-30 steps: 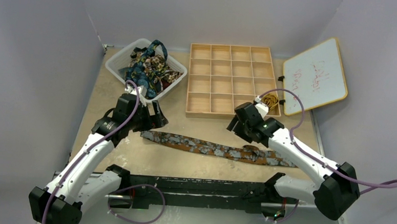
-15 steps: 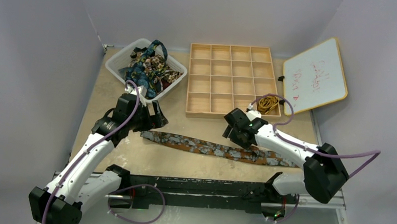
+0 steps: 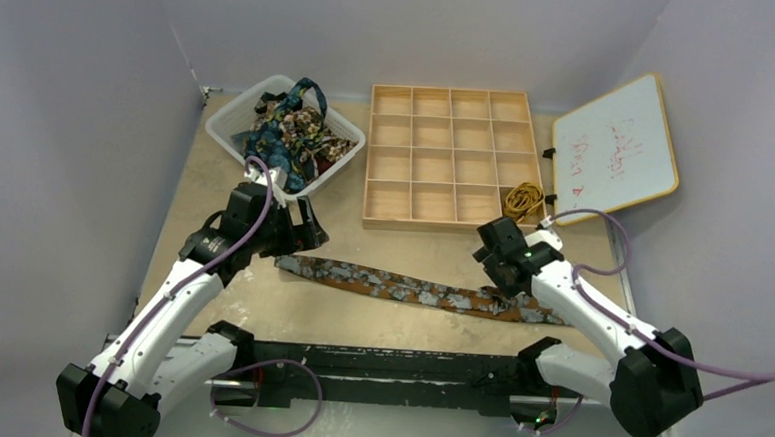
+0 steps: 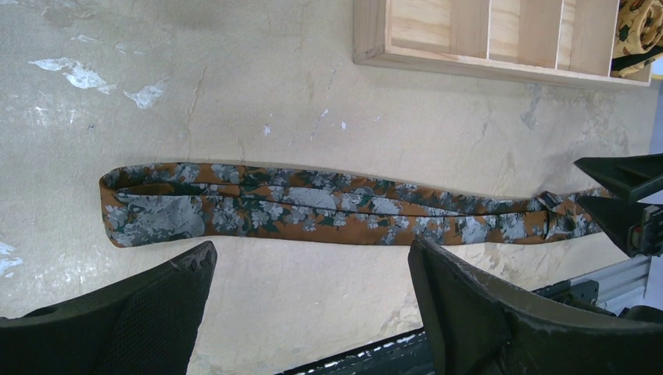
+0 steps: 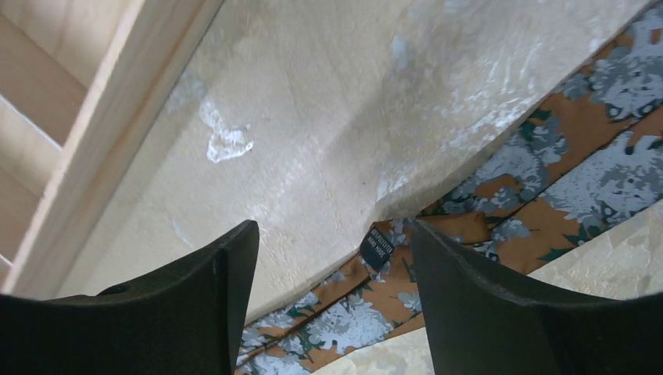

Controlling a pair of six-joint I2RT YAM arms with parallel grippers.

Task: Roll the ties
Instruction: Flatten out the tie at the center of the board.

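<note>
Tray (image 3: 413, 223), basket (image 3: 234, 103) and whiteboard (image 3: 617, 150) at the back of a scuffed beige table (image 3: 214, 199).
The wooden tray sits mid-table toward the far wall, a grid of four rows by four columns with pale dividers. The white plastic basket stands just left of it, turned cornerwise to the table's edges. The whiteboard, orange-framed and marked with red scribbles, sits askew just right of the tray, by the right wall. The tabletop is worn, with white chipped patches. Plain pale walls close it in on three sides.
</note>
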